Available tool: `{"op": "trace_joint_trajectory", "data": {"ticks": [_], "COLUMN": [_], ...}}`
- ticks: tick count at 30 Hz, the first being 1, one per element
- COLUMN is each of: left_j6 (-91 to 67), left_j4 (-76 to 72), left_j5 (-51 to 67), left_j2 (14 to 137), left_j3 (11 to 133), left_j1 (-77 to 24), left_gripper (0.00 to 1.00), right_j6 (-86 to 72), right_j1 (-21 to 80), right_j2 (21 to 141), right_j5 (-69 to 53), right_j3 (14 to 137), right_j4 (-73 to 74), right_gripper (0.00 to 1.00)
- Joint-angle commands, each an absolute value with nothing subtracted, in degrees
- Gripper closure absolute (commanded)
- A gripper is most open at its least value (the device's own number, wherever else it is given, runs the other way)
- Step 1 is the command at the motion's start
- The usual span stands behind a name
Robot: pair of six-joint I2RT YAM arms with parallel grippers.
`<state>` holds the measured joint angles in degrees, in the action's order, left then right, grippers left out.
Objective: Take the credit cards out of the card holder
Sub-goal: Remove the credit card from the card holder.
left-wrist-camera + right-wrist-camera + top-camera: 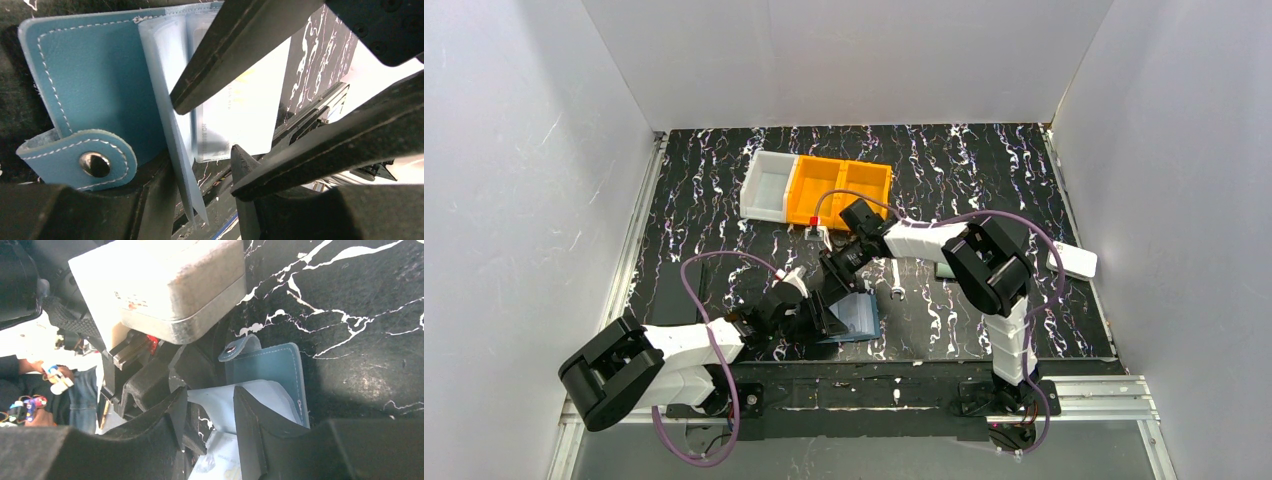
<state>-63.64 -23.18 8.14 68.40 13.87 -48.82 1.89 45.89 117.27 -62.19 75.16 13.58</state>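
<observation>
Card holder [856, 318]: lies spread open near the front middle of the tabletop [984, 170], hemmed in by both arms; snap flap [95, 164] undone, clear sleeves [167, 75] fanned apart.
Credit card [240, 115]: sits inside one clear sleeve, pale with small print, not yet out; any others hidden.
Left pincer [202, 200]: jaws apart, sleeve edges hanging in the gap, blue cover leaning on one jaw; no squeeze visible; likely placed to steady the holder and keep it open.
Right pincer [210, 400]: partly open, reaches in from the far side and straddles a sleeve, one finger on each side; grips nothing yet; probably lining up on the card's edge.
Stage: judged early, with the visible card not yet drawn.
In the way: soft plastic between finger and card; risks pinching sleeve and card together, or dragging the whole holder along; little room, with both pincers crowded over one small wallet.
Around: white bin [766, 185] and orange bin [839, 190] side by side at the far end, well apart from the work; white flat thing [1072, 262] by the right edge; nothing there blocks a pull.
</observation>
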Motion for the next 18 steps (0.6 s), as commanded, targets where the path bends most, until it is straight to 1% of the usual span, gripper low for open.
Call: {"op": "trace_joint_trajectory", "data": {"ticks": [1, 2, 3, 5, 6, 9, 13, 15, 18], "left_j6": [-62.6, -62.5, -62.6, -63.4, -63.9, -64.8, -65.1, -65.2, -65.8], "left_j4": [-20.3, -20.3, -20.3, -20.2, -20.3, -20.3, -20.3, -20.3, -20.2], "left_j5": [5.6, 5.5, 5.3, 4.4, 4.1, 3.7, 4.1, 4.1, 3.8], "left_j2": [68.8, 68.7, 68.5, 68.3, 68.1, 67.4, 66.9, 66.5, 66.2], "left_j3": [13.3, 13.3, 13.2, 12.6, 12.3, 11.3, 10.9, 10.8, 10.5], "left_j1": [-48.3, -48.3, -48.3, -48.2, -48.1, -48.0, -48.0, -48.0, -47.9], "left_gripper": [0.6, 0.61, 0.65, 0.76, 0.79, 0.8, 0.8, 0.8, 0.79], "right_j6": [-12.0, -14.1, -14.6, -12.3, -9.6, -2.5, 3.5, 8.7, 12.7], "right_j1": [47.4, 47.4, 47.4, 47.0, 46.7, 45.3, 44.9, 45.0, 45.0], "right_j2": [117.4, 117.3, 117.3, 116.9, 116.5, 114.8, 112.3, 111.3, 108.9], "right_j5": [-71.2, -71.2, -70.9, -69.8, -68.8, -65.8, -59.7, -55.9, -50.9], "right_j3": [71.9, 71.2, 71.0, 71.8, 72.6, 73.9, 70.0, 68.7, 67.2], "right_j4": [1.8, -0.7, -1.4, 1.9, 5.3, 12.9, 16.5, 20.5, 21.9], "right_gripper": [0.51, 0.51, 0.51, 0.51, 0.5, 0.49, 0.49, 0.5, 0.52]}}
